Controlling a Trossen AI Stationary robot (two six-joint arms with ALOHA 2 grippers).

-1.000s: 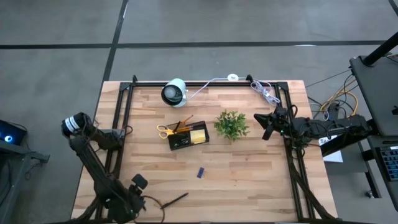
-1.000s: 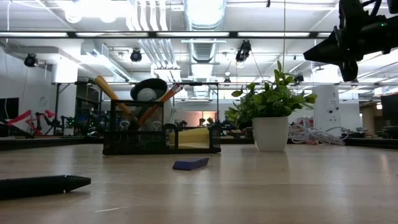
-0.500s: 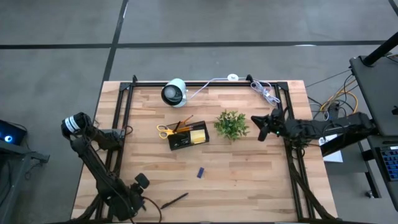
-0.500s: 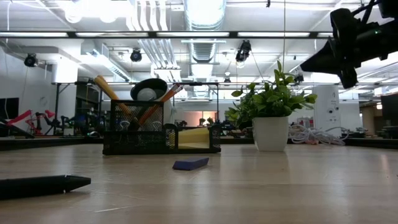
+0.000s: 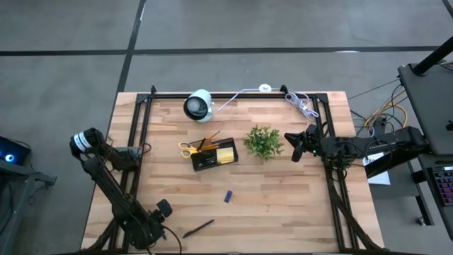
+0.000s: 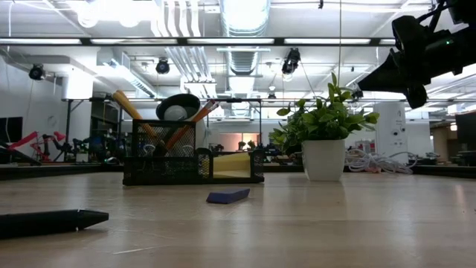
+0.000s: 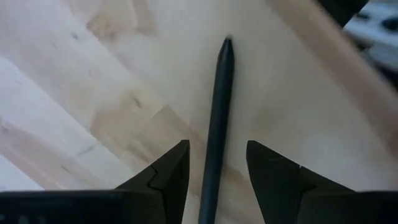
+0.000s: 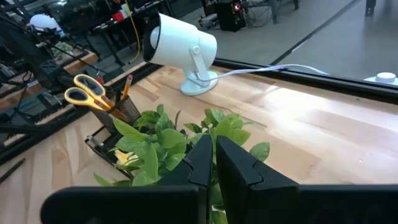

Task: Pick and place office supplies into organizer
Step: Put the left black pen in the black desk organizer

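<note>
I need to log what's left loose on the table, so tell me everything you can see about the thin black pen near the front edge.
The thin black pen is a slim, matte dark stick tapering to a point at one end. It lies flat on the light wooden table, alone near the front edge, angled diagonally, well away from the black mesh organizer. The left gripper is above it, fingers open with one on each side of the barrel, not visibly touching it. In the low view the pen rests at the left foreground.

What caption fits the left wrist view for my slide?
Left gripper, fingers open, straddling a thin black pen lying on the wooden table.
</note>
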